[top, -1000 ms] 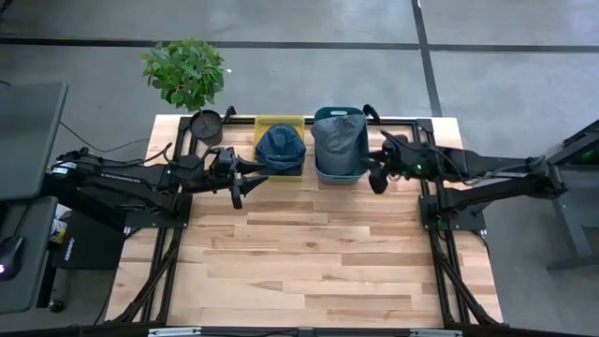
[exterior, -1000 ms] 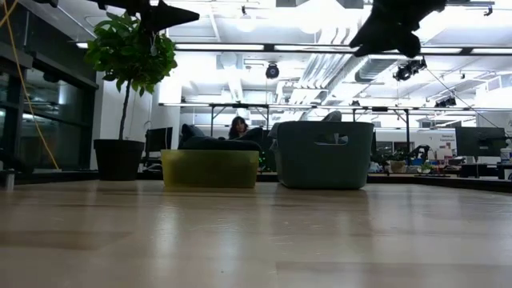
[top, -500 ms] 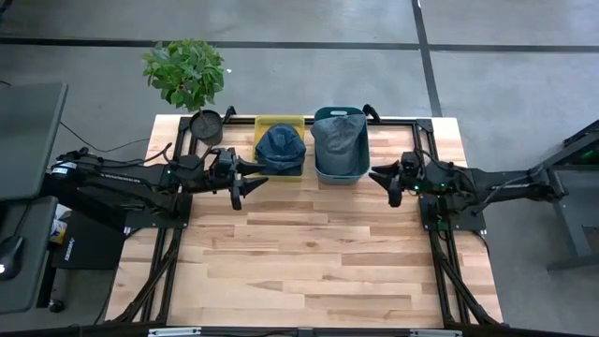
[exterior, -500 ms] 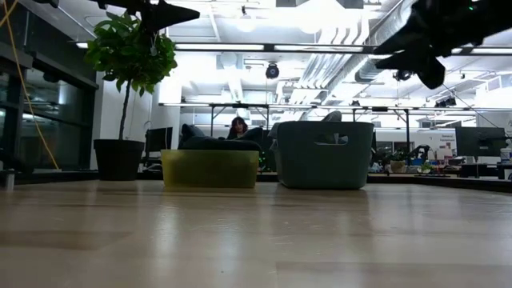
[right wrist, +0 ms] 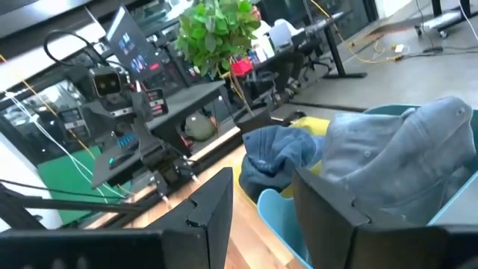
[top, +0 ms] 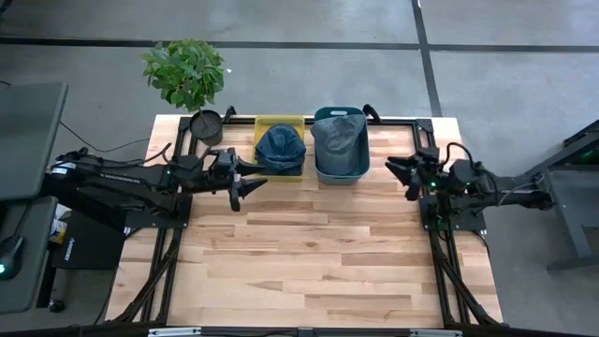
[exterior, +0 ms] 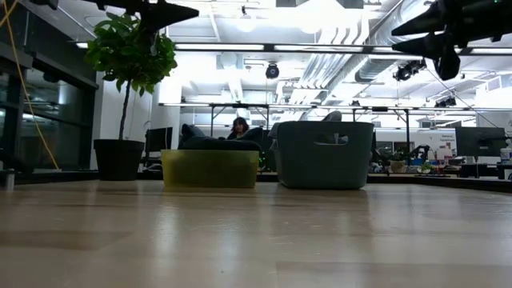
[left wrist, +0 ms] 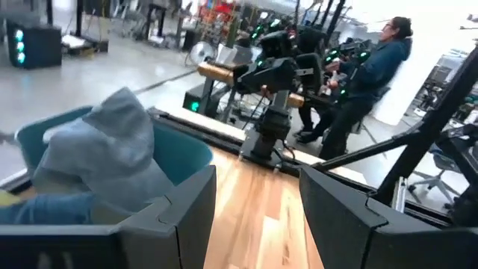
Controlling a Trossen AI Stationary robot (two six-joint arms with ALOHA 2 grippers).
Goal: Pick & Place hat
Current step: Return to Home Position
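Observation:
A dark blue hat (top: pixel 280 145) lies in a yellow bin (top: pixel 279 122). A grey hat (top: pixel 339 139) lies in a teal bin (top: pixel 319 172) beside it, at the table's far edge. My left gripper (top: pixel 248 186) hovers open, just to the left and near side of the yellow bin. My right gripper (top: pixel 399 177) hovers open, to the right of the teal bin and apart from it. The left wrist view looks past open fingers at the grey hat (left wrist: pixel 104 161). The right wrist view shows the blue hat (right wrist: pixel 280 153) and the grey hat (right wrist: pixel 403 161).
A potted plant (top: pixel 187 75) stands at the far left corner, its pot (exterior: pixel 118 158) left of the yellow bin (exterior: pixel 210 168). Bare wooden tabletop (top: pixel 309 253) stretches toward the near edge. A person (left wrist: pixel 373 67) stands in the room beyond the table.
My right gripper has drawn back from the teal bin toward the table's right edge, and its arm has folded in. The left arm, the hats and the bins have stayed where they were.

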